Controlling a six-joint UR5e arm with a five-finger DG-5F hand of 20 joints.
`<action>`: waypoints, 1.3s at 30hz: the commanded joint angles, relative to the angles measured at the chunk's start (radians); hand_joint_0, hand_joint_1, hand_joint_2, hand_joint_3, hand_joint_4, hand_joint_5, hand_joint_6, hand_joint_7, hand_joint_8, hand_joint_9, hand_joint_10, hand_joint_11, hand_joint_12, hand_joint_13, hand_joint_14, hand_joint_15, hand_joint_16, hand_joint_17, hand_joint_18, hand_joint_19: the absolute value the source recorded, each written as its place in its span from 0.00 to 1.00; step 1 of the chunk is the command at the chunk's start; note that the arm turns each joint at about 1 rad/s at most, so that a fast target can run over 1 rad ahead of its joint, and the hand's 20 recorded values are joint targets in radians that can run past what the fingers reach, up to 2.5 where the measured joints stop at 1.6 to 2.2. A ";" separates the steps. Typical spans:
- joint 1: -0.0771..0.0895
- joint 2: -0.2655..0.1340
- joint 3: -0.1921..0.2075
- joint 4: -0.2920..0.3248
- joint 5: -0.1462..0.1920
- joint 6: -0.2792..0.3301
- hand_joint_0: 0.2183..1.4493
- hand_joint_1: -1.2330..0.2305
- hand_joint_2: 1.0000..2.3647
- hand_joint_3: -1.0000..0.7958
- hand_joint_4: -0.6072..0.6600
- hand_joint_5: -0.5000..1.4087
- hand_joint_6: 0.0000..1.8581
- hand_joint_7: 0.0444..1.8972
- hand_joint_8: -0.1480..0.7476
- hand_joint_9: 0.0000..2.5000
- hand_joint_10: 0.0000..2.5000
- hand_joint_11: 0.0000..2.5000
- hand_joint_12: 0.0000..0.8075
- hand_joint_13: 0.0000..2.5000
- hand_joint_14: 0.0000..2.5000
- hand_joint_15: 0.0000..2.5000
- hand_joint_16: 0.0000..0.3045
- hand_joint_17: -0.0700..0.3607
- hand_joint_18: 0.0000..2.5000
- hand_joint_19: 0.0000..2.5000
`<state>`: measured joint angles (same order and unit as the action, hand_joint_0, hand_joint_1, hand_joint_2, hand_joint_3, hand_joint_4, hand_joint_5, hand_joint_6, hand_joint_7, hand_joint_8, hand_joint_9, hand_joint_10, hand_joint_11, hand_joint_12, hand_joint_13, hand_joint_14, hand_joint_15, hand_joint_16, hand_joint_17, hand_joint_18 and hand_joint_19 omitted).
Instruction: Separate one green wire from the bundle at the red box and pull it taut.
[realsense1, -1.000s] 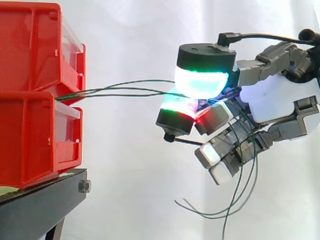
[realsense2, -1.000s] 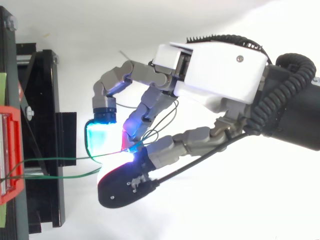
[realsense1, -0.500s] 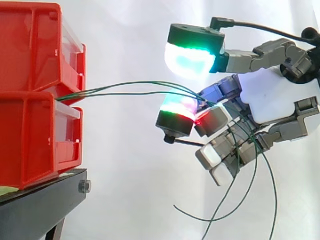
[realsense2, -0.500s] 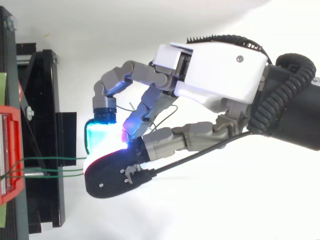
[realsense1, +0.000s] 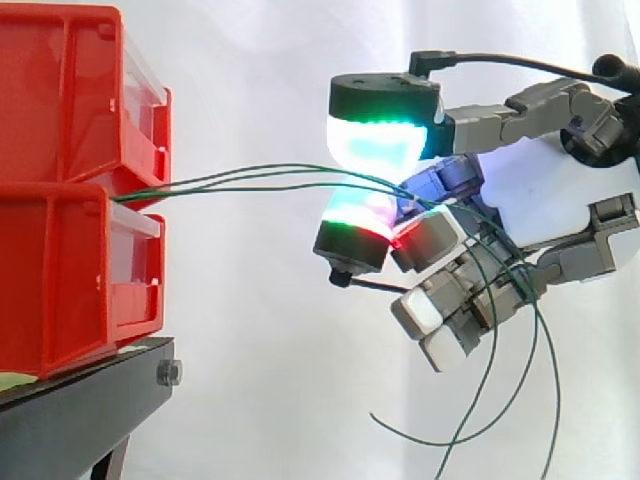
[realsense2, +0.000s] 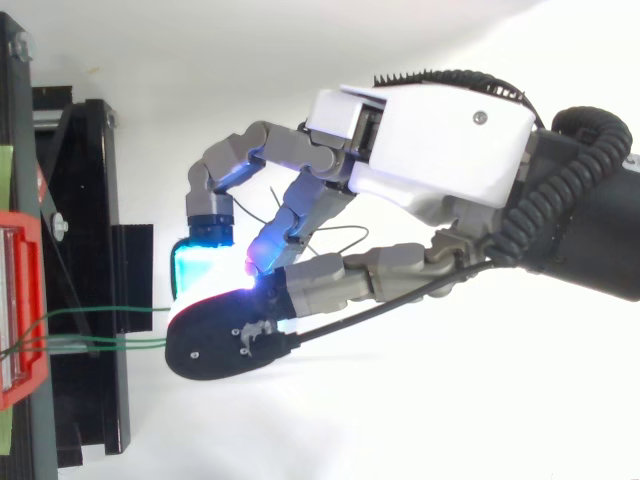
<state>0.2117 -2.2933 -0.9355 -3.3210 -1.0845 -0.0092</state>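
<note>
Thin green wires spanning rightward from stacked red boxes, loose ends dangling low

Behind the work you see a plain white cloth curtain, which hangs in soft vertical folds and covers the whole back of the side view. The light falls on it bright and even, and you find only faint grey shadows in the folds. At the lower left stands a black metal stand with a flat top edge, and a small silver bolt head sits at its front corner. From above, you see the same stand as black bars and plates along the left edge, with a small silver screw in it. The ground beside it is a smooth white surface, very strongly lighted.
</note>
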 joint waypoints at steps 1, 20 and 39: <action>0.000 0.000 0.000 0.000 0.000 0.000 0.30 0.36 0.01 0.45 0.54 0.19 0.48 0.64 0.49 0.50 0.01 0.44 0.52 0.35 0.01 0.27 0.19 0.47 0.29 0.28; 0.000 0.000 0.000 0.000 0.000 -0.001 0.28 0.38 0.01 0.35 0.56 0.20 0.46 0.63 0.49 0.43 0.01 0.27 0.49 0.27 0.01 0.18 0.19 0.46 0.27 0.27; 0.000 0.000 -0.002 0.000 0.000 0.002 0.30 0.33 0.01 0.42 0.56 0.20 0.46 0.65 0.49 0.44 0.01 0.29 0.49 0.29 0.01 0.19 0.19 0.46 0.27 0.27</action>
<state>0.2117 -2.2934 -0.9372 -3.3211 -1.0845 -0.0083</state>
